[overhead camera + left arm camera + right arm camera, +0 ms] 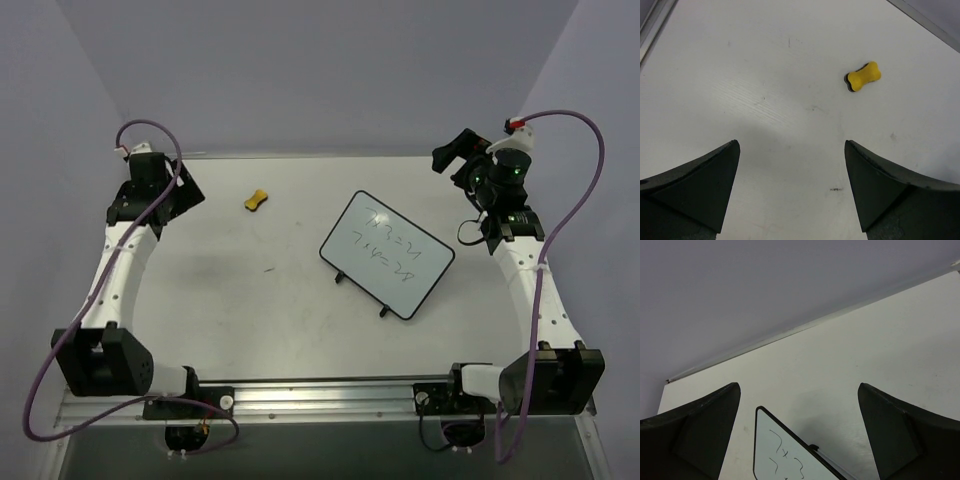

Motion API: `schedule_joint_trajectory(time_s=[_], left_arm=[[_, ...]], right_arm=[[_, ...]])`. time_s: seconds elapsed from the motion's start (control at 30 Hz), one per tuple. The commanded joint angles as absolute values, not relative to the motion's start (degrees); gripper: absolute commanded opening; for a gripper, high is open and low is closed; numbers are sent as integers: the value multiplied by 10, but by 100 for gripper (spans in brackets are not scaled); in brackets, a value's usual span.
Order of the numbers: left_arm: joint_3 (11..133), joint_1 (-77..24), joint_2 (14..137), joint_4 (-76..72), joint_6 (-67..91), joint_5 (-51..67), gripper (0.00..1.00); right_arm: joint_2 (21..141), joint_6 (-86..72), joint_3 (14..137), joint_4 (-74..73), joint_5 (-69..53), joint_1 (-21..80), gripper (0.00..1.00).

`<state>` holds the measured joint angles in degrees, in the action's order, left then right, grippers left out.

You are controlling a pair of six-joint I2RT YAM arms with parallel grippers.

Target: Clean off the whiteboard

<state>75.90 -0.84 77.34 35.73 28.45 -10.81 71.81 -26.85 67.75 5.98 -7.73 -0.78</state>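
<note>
The whiteboard [388, 253] stands propped up and turned at an angle right of the table's middle, with dark handwritten sums on it. Its corner also shows low in the right wrist view [782, 455]. The yellow bone-shaped eraser [257, 199] lies at the back, left of centre, apart from the board; it also shows in the left wrist view [863, 76]. My left gripper [185, 190] is open and empty at the back left, left of the eraser, over bare table [791, 145]. My right gripper [455, 155] is open and empty, raised at the back right beyond the board [798, 386].
The white table [250, 300] ends at a grey wall behind and at the sides. A metal rail [330, 395] with both arm bases runs along the near edge. Purple cables loop beside each arm. A small dark mark [836, 189] is on the table.
</note>
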Motion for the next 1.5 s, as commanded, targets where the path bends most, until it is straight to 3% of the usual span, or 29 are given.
schedule_joint_trajectory(time_s=[0.0,0.2,0.27,0.33,0.53,0.73,0.97,1.47], left_arm=[[836,-30,880,338,304,-169,95],[873,-76,1058,146,157,-72,100],[921,-86,1098,146,119,-72,100],[953,-101,1147,149,85,-55,93],[1041,-108,1222,148,-24,-40,91],[1148,-76,1293,195,-26,102,86],[1186,-76,1332,223,-41,162,82],[1158,-83,1342,236,-47,129,77]], right_arm=[[729,-268,711,64,-87,-10,100],[722,-265,709,62,-88,-11,100],[723,-269,709,62,-100,-11,100],[727,-273,712,62,-108,-11,100],[722,-273,710,55,-116,-11,100],[725,-266,709,52,-112,-12,100],[734,-265,714,47,-116,-11,100],[737,-265,700,50,-108,-12,100]])
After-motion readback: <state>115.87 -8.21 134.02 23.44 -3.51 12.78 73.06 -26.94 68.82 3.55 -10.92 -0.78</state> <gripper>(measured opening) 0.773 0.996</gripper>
